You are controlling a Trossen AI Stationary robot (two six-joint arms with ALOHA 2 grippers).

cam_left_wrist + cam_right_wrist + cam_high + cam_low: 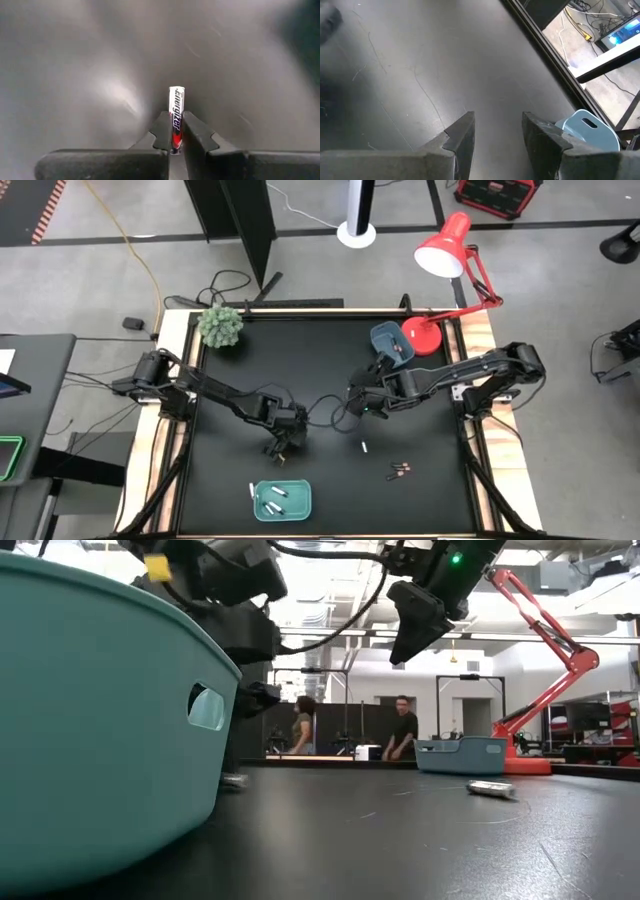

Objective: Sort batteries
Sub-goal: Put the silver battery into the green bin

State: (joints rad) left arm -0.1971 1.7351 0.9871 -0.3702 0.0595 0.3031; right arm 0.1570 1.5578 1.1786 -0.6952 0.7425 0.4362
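Battery (pixel 176 118) half-hidden between left fingers (pixel 162 131)

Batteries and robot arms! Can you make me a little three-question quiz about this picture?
1. True or false: the left hand is clamped on a battery.
2. Which tray has batteries showing in it in the high view? A) the teal tray B) the blue tray C) neither
3. Fill in: the right hand is ____ and holds nothing.

Key:
1. True. The left wrist view shows a silver, black and red battery upright between the fingers.
2. A. Whitish batteries lie in the teal tray near the table's front edge.
3. Open. Its fingers stand apart over bare tabletop.
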